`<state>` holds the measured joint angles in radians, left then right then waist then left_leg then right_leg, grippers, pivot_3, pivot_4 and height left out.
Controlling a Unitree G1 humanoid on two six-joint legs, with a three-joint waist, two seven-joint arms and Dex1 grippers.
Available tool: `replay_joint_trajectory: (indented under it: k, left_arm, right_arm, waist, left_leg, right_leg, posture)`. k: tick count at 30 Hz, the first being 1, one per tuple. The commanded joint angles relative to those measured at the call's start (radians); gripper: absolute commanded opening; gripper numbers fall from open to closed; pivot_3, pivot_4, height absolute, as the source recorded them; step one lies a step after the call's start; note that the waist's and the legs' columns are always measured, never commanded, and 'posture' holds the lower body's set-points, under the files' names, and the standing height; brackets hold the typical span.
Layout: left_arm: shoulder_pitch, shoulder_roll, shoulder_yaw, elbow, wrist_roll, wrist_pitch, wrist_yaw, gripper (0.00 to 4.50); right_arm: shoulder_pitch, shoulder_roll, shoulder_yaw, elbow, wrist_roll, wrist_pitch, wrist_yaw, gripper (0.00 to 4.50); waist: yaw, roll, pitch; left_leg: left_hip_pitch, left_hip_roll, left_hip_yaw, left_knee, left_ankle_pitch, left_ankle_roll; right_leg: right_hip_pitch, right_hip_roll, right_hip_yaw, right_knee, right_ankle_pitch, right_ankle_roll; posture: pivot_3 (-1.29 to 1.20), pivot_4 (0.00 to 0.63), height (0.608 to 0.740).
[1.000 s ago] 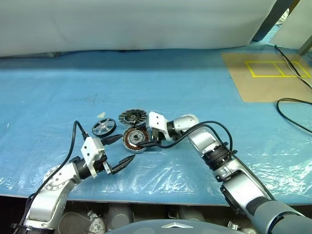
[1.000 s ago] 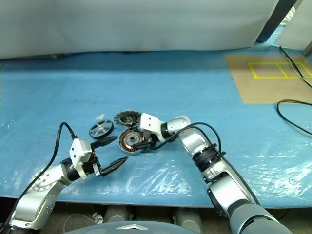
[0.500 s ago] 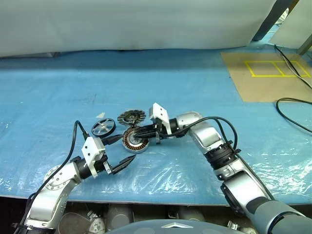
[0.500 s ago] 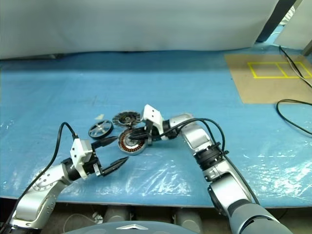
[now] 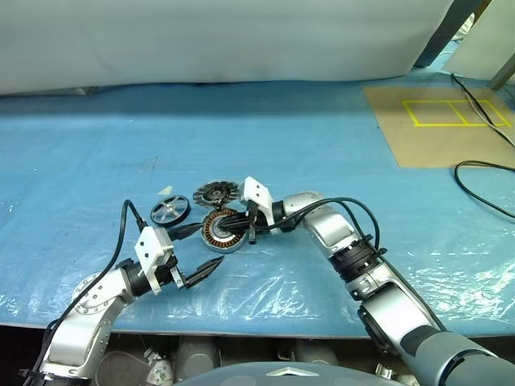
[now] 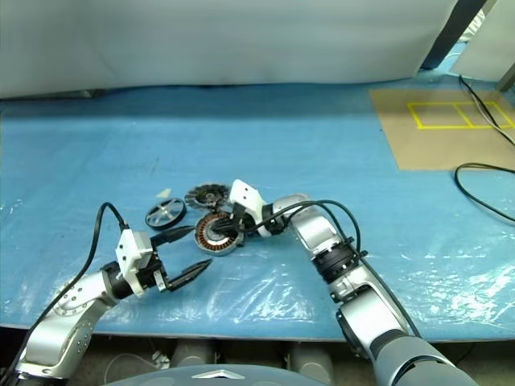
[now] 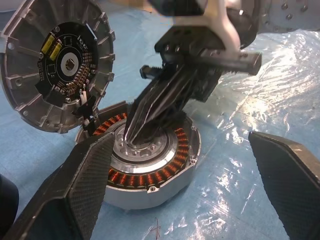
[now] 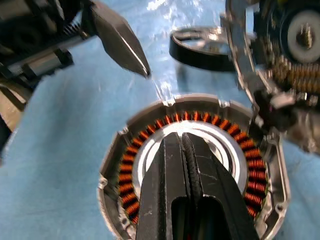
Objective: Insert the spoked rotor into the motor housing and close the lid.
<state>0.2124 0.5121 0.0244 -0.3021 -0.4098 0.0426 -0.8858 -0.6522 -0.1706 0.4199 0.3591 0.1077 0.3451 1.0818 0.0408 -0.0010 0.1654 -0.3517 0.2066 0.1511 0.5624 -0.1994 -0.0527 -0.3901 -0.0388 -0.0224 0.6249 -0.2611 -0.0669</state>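
One round copper-wound motor housing (image 7: pixel 145 160)

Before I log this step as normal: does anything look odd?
Yes. The right gripper, shut on nothing, pokes into the motor housing hub, while the spoked rotor lies apart on the table.

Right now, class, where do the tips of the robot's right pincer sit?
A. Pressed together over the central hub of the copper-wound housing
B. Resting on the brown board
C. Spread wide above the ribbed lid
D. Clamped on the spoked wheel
A: the right pincer is shut, its tips on the hub of the motor housing, inside the copper ring.
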Motion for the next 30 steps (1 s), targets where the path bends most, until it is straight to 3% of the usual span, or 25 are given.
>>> replay_joint_trajectory:
  k: [1,12,19,30]
  left_arm:
    - [0.002,-0.003,-0.004,-0.025,-0.002,-0.007,0.004,4.50]
    - [-0.008,0.000,-0.009,-0.018,-0.005,-0.003,0.007,4.50]
    - [-0.026,-0.002,-0.014,-0.008,-0.006,0.001,0.006,4.50]
    - [-0.021,-0.001,-0.006,-0.007,-0.013,0.002,0.003,4.50]
  right_arm:
    - [0.004,0.006,0.043,0.076,-0.064,-0.043,-0.027,0.02]
    - [0.019,-0.044,0.104,0.073,-0.166,-0.136,-0.031,0.02]
    - [-0.013,0.051,-0.092,-0.026,0.080,-0.001,-0.001,0.02]
    - [0.022,0.028,0.030,0.027,-0.056,-0.081,-0.028,0.02]
  waist:
    - [-0.001,0.000,0.000]
    - [0.001,0.001,-0.002]
    - [0.000,0.002,-0.002]
    - [0.000,0.002,-0.002]
  left_leg:
    - [0.001,0.000,0.000,0.000,0.000,0.000]
    - [0.007,0.000,0.000,0.000,0.000,0.000]
    - [0.002,0.000,0.000,0.000,0.000,0.001]
    - [-0.001,0.000,0.000,-0.001,0.000,0.000]
  right_leg:
    - [0.001,0.000,0.000,0.000,0.000,0.000]
    - [0.007,-0.001,0.000,0.000,0.000,0.000]
    - [0.002,-0.001,0.000,0.000,0.000,0.000]
    - [-0.001,0.000,-0.001,0.000,0.000,0.000]
  posture:
    - [0.00,0.150,0.740]
    - [0.00,0.150,0.740]
    - [0.00,0.150,0.740]
    - [0.00,0.150,0.740]
